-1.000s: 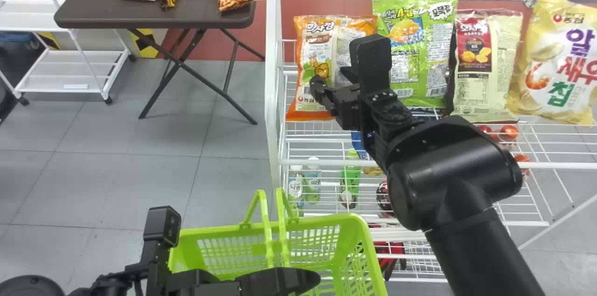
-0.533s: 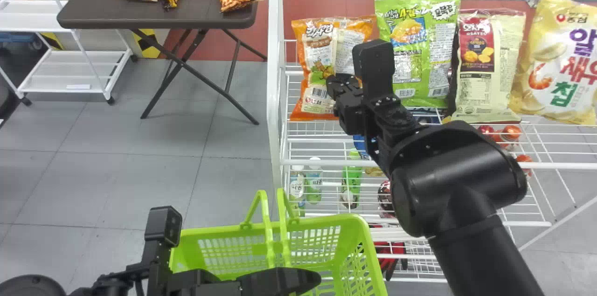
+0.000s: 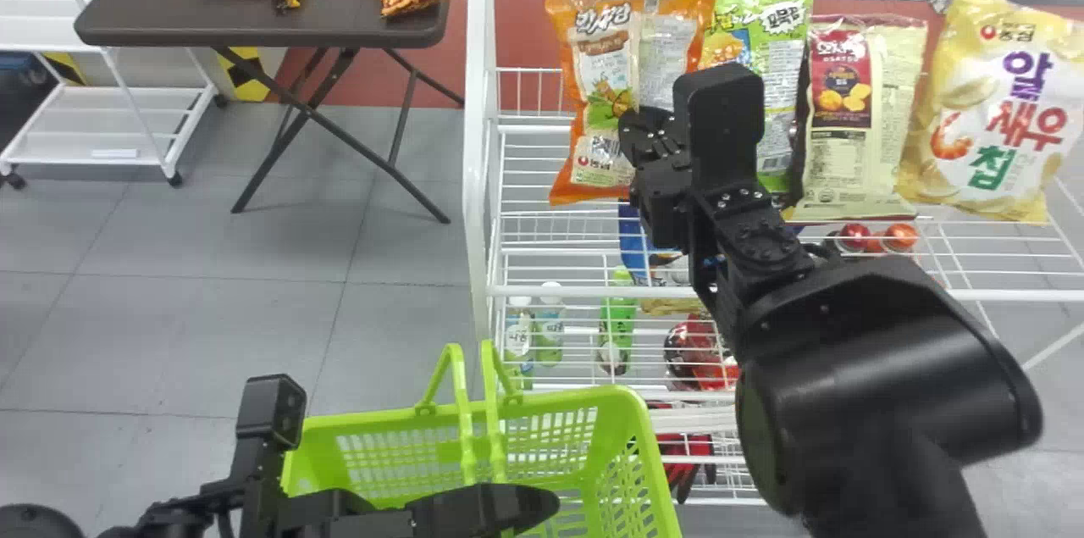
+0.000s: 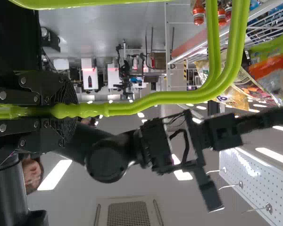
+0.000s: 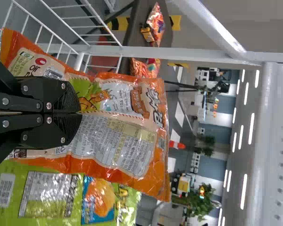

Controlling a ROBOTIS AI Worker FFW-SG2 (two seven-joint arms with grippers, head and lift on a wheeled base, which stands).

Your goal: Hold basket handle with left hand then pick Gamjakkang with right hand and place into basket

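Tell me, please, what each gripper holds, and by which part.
Left gripper: basket handle, by its crossbar. Right gripper: orange snack bag, by its near face, around the middle.

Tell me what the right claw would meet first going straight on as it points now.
The orange bag: the right claw points at it and appears shut on a fold of it. What would come next beyond the bag, I can't tell; the depth is unclear.

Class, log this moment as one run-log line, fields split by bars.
left gripper: jaws shut on basket handle | right gripper: jaws shut on Gamjakkang bag | bag not yet in basket
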